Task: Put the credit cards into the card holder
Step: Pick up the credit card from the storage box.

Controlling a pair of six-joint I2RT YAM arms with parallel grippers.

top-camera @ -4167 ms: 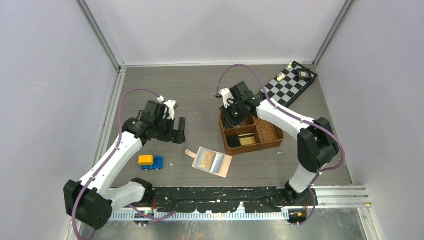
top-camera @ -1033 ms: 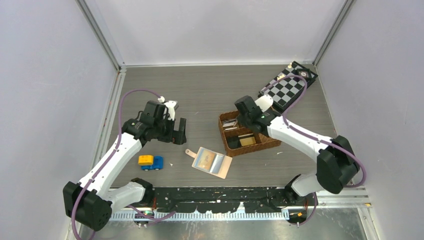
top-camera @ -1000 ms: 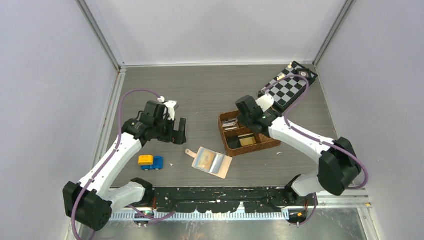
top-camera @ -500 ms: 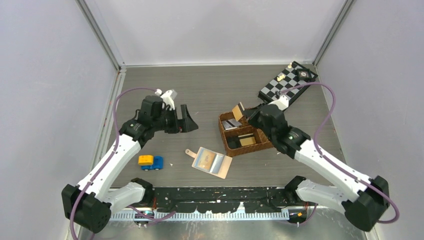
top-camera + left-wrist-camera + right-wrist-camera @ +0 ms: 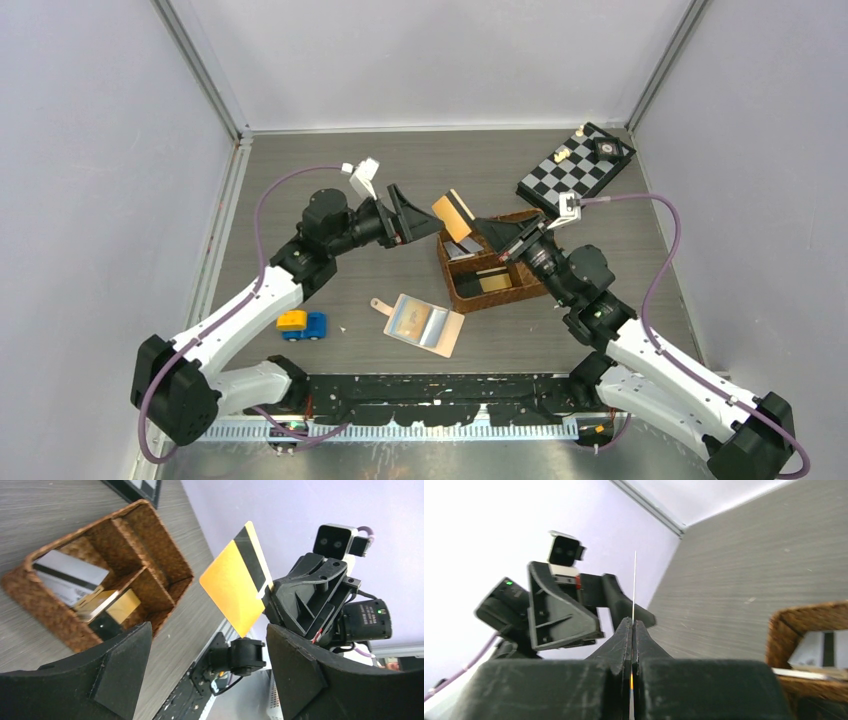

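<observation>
White arms (image 5: pixel 240 315), black joints (image 5: pixel 325 212), purple cables (image 5: pixel 620 197)

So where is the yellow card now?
Top view: the right gripper holds the yellow card up by the woven basket's far-left corner, facing the open left gripper.

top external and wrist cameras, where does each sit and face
Top external: above, behind the arms, looking down on grey table; both arms show.
Left wrist: on left arm, faces yellow-tan striped card and brown woven basket; own open jaws show.
Right wrist: looks along shut jaws gripping that card edge-on.
All share card and basket.
</observation>
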